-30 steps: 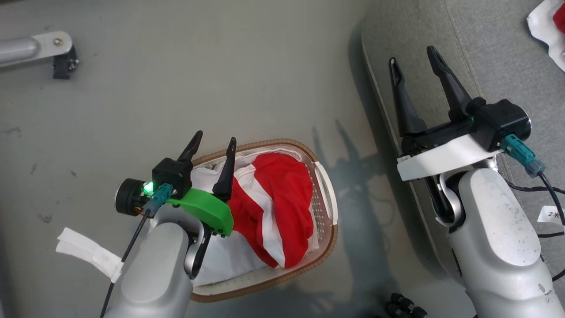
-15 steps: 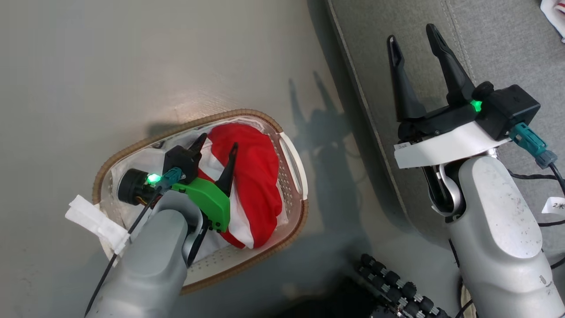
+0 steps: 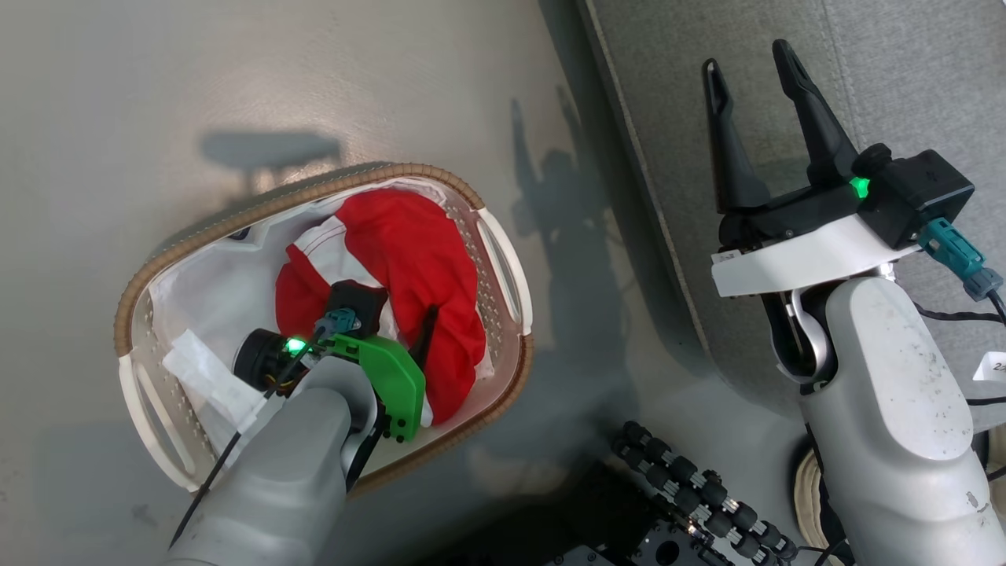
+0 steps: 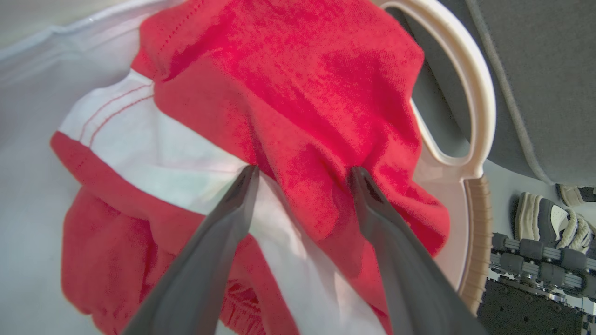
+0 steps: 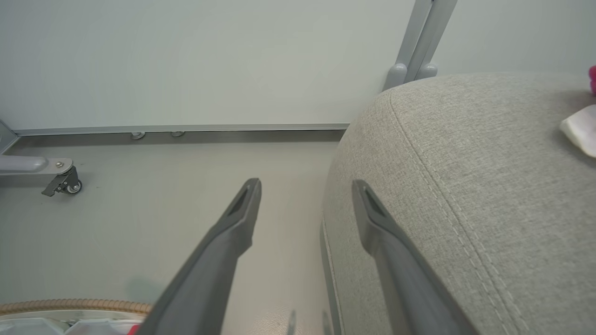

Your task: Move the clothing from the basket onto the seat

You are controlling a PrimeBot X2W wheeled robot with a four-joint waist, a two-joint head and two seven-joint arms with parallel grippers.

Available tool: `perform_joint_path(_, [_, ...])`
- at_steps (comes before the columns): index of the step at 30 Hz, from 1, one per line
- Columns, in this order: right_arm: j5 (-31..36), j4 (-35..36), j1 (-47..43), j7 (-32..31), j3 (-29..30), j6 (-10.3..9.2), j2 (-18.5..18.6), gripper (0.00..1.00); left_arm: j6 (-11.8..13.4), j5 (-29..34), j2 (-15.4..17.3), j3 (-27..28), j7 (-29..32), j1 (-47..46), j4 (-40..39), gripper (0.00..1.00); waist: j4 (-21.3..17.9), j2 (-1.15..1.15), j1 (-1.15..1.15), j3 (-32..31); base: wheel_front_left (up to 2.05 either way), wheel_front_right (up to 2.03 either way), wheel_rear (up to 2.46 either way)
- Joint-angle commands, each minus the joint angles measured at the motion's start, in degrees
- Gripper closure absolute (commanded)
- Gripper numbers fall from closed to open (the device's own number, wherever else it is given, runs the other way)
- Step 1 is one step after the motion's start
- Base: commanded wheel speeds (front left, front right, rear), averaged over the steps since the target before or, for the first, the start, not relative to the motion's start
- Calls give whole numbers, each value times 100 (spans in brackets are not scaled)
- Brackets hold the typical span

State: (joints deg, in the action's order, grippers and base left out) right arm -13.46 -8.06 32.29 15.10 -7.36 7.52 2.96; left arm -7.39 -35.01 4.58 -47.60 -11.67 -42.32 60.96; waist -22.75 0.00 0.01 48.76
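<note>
Sitting spread open on the clothing (image 4: 302,83), your left end effector (image 4: 302,172) needed a thick fold, not the liner (image 4: 28,195), tbh.

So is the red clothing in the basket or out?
In: the clothing lies bunched inside the basket, the open left hand pressing into it.

Smooth pale grey shells cover the left forearm (image 3: 275,472) and the dark-speckled right forearm (image 3: 888,409). A green bracket (image 3: 389,377) tops the lower-left wrist, a white bracket (image 3: 794,259) the right. The right claw (image 3: 747,59) has long black tapered fingers (image 3: 812,118) and a teal plug (image 3: 947,248).
</note>
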Motion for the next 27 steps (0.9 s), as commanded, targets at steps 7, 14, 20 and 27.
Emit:
perform_joint_path(7, [105,22,-60,9,100,-6,0,0,-16,-360,-3,-522,76,-245,231,0,114,0,-1,107,0,0,0])
perform_joint_path(14, [95,-44,39,9,74,-6,2,0,-17,-849,104,-1054,126,-257,74,100,131,0,-1,74,0,0,0])
perform_joint_path(20, [-23,-149,116,9,-23,-7,4,0,-17,-1244,220,-1346,-52,-265,-47,100,35,0,-1,-170,0,0,0])
perform_joint_path(27, [58,-336,-80,9,15,-6,7,0,-17,-1626,250,-1659,-275,57,-218,100,181,0,-1,-887,0,0,0])
